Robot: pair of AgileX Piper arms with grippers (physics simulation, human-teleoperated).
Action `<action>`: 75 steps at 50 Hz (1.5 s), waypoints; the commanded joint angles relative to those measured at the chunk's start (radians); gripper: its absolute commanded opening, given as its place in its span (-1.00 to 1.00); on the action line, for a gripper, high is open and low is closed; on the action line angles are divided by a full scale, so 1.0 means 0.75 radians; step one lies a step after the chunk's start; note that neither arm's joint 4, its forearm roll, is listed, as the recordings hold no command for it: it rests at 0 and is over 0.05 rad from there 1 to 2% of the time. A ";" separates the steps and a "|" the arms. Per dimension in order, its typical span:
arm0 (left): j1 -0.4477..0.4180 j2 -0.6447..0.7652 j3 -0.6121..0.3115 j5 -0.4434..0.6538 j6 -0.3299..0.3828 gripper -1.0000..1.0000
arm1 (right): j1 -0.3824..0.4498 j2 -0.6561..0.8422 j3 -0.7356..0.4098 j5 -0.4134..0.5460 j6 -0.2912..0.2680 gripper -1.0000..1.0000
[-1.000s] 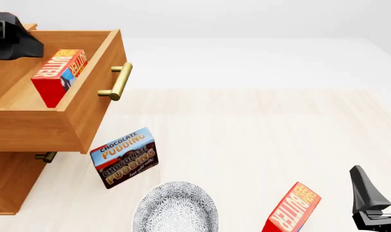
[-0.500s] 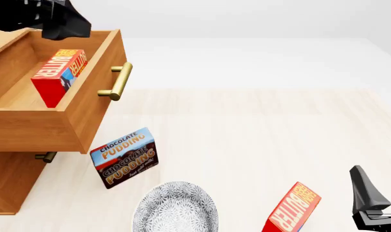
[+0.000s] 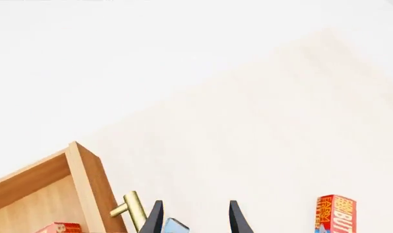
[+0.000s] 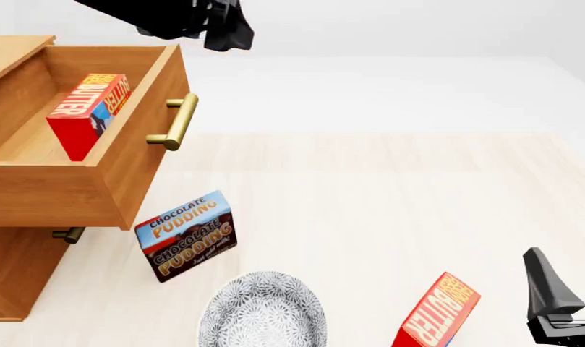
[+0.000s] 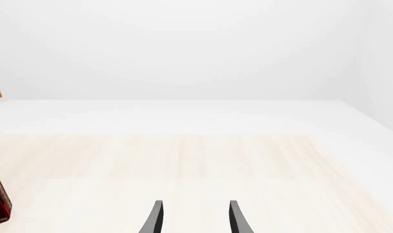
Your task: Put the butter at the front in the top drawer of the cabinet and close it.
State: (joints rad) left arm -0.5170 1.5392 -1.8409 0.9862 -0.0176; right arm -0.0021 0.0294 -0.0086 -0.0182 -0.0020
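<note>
The red butter (image 4: 87, 114) box stands in the open wooden top drawer (image 4: 128, 155). Both the left gripper (image 3: 195, 219) and the right gripper (image 5: 195, 218) look spread apart and seem empty.

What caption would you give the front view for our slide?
Butter sits in the open top drawer; left gripper hangs above its handle, empty.

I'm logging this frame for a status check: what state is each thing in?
top drawer: pulled open
lower drawer: shut
butter in drawer: standing tilted, released
butter on table: upright, untouched
pudding box: standing upright
bowl: upright, empty
left gripper: open, empty
right gripper: open, empty
</note>
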 commanded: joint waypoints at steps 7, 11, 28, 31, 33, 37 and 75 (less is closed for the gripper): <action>-0.143 0.147 0.031 -0.164 -0.109 1.00 | 0.000 -0.015 0.002 0.012 0.000 1.00; -0.150 0.163 0.062 -0.210 -0.120 1.00 | 0.000 -0.015 0.002 0.012 0.000 1.00; -0.090 0.120 0.275 -0.414 -0.069 1.00 | 0.000 -0.015 0.002 0.012 0.001 1.00; -0.084 0.122 0.294 -0.417 -0.082 1.00 | 0.000 -0.015 0.002 0.012 0.000 1.00; -0.081 0.122 0.306 -0.427 -0.079 1.00 | 0.000 -0.015 0.002 0.012 0.000 1.00; -0.082 0.133 0.334 -0.449 -0.105 1.00 | 0.000 -0.015 0.002 0.012 0.001 1.00; -0.049 0.239 0.470 -0.578 -0.207 1.00 | 0.000 -0.015 0.002 0.012 0.001 1.00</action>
State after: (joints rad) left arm -0.5654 1.7188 -1.5223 0.5668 -0.1563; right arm -0.0021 0.0294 -0.0086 -0.0182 -0.0020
